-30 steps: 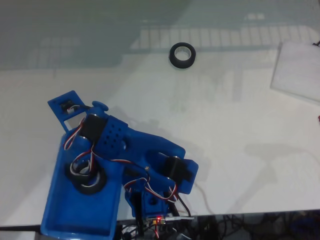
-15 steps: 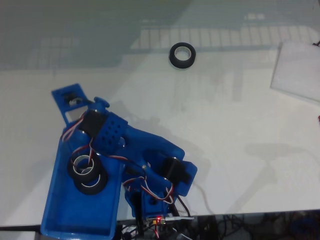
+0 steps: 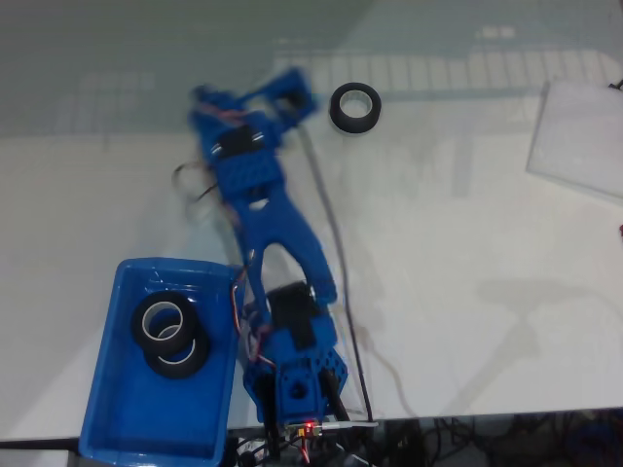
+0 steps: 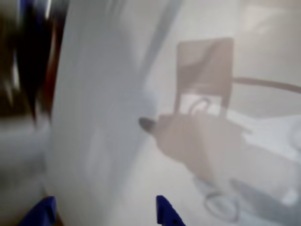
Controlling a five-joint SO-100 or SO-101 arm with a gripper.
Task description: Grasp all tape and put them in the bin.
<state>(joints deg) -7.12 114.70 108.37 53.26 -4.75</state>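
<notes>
Two tape rolls (image 3: 168,334) in bin (image 3: 117,418), overlapping, at its upper half, fixed view. Third tape roll (image 3: 354,107) on white table (image 3: 467,263), far top, well apart from bin. Gripper (image 3: 282,92) blurred, just left of third roll, not touching. Wrist view: two blue fingertips (image 4: 164,212) apart at bottom edge, jaws spread, nothing between. White sheet (image 3: 579,141) at right edge.

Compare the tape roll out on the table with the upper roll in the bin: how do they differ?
The tape roll on the table lies alone on the white surface beside the blurred gripper; the upper roll in the bin sits inside the blue bin, touching or overlapping a second roll. The binned one shows a wider pale inner ring. Both are black rings lying flat.
</notes>
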